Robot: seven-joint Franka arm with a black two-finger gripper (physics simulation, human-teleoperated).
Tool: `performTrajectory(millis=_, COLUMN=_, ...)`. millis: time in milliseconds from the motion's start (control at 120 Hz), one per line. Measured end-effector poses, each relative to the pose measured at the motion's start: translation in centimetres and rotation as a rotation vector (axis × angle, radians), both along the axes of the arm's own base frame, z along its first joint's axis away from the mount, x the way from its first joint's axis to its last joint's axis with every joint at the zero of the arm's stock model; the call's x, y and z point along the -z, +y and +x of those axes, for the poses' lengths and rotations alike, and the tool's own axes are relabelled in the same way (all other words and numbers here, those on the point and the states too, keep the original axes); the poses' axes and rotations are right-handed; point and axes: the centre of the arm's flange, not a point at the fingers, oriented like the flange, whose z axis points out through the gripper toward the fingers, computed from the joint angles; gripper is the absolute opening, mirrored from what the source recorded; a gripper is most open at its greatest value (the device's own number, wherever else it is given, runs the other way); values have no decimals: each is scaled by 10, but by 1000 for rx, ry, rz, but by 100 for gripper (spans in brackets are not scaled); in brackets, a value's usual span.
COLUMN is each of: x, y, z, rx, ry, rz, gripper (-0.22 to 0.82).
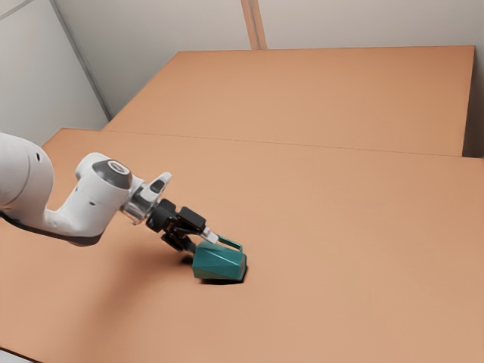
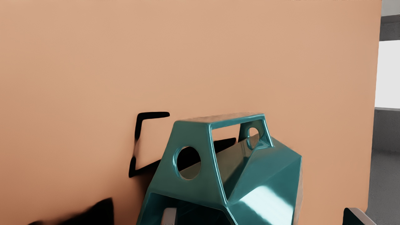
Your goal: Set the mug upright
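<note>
One teal mug [image 1: 219, 263] lies on its side in the exterior view, a little below and left of the frame's centre, on the orange table [image 1: 340, 227]. Its handle [image 1: 231, 244] is on the upper side. The arm [image 1: 91, 200] enters from the left edge, and the gripper [image 1: 200, 243] is at the mug's left end.

In the wrist view the gripper is open. One finger [image 2: 169, 216] appears within the mouth of the mug, and the other finger [image 2: 358, 215] stands outside, with a gap to the wall. So the mug is not gripped, and it is not upright.

The risk, in my judgement, is in this uneven placing. If the fingers close so, the inner one may drag the wall sideways before the outer one meets it, and the mug may turn or roll. A pinch on only the slanted wall may also slip during tilting, and the mug could fall back.
</note>
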Motion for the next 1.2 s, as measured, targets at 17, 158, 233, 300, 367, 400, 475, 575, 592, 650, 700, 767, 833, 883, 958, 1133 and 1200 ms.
performTrajectory(millis=17, x=0, y=0, z=0, rx=0, ry=-3, rz=0, gripper=51)
performTrajectory(millis=158, x=-3, y=-4, z=3, rx=11, ry=-22, rz=1, gripper=36)
performTrajectory(millis=233, x=-4, y=-9, z=4, rx=17, ry=-29, rz=-2, gripper=31)
performTrajectory(millis=300, x=-4, y=-14, z=5, rx=21, ry=-34, rz=-6, gripper=29)
performTrajectory(millis=367, x=-5, y=-19, z=6, rx=25, ry=-40, rz=-8, gripper=25)
performTrajectory(millis=400, x=-6, y=-20, z=7, rx=26, ry=-45, rz=-8, gripper=21)
performTrajectory(millis=475, x=-9, y=-20, z=9, rx=25, ry=-56, rz=-8, gripper=9)
performTrajectory(millis=575, x=-12, y=-21, z=10, rx=25, ry=-65, rz=-7, gripper=-2)
performTrajectory(millis=592, x=-13, y=-21, z=10, rx=26, ry=-67, rz=-7, gripper=-3)
performTrajectory(millis=650, x=-15, y=-23, z=12, rx=29, ry=-74, rz=-5, gripper=-7)
performTrajectory(millis=700, x=-17, y=-26, z=14, rx=34, ry=-80, rz=-2, gripper=-9)
performTrajectory(millis=767, x=-21, y=-32, z=15, rx=43, ry=-91, rz=-1, gripper=-12)
performTrajectory(millis=833, x=-31, y=-40, z=15, rx=54, ry=-110, rz=0, gripper=-14)
performTrajectory(millis=883, x=-37, y=-45, z=16, rx=59, ry=-124, rz=2, gripper=-14)
performTrajectory(millis=958, x=-46, y=-50, z=16, rx=72, ry=-139, rz=10, gripper=-16)
performTrajectory(millis=1133, x=-72, y=-58, z=12, rx=141, ry=-181, rz=67, gripper=-17)
performTrajectory(millis=1200, x=-82, y=-54, z=12, rx=165, ry=-198, rz=108, gripper=-17)
